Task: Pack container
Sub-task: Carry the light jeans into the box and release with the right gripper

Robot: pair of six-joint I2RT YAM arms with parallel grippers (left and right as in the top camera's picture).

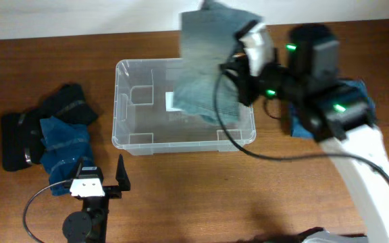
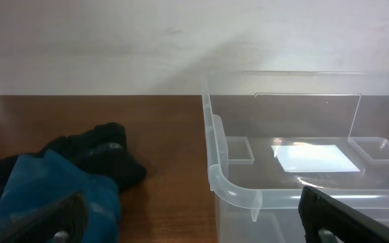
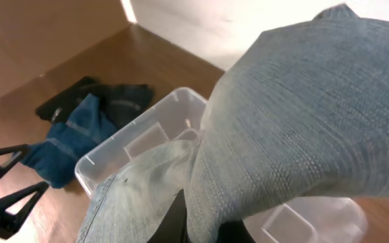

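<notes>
Right end effector (image 1: 236,71) clamps faded blue denim (image 1: 204,47) over container (image 1: 118,108); base label (image 2: 316,157) white, unreadable.

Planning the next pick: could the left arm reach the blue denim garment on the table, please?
Probably yes: the left gripper, jaws open, sits right at the edge of the blue denim garment, and nothing lies between them.

The brown wooden surface (image 1: 181,196) in front of me carries the clear container (image 1: 116,101) near its middle. On my left, near it but not touching, lies a heap of black clothes (image 1: 66,101) and blue denim (image 1: 65,143). On my right lies a blue cloth (image 1: 300,128).
</notes>
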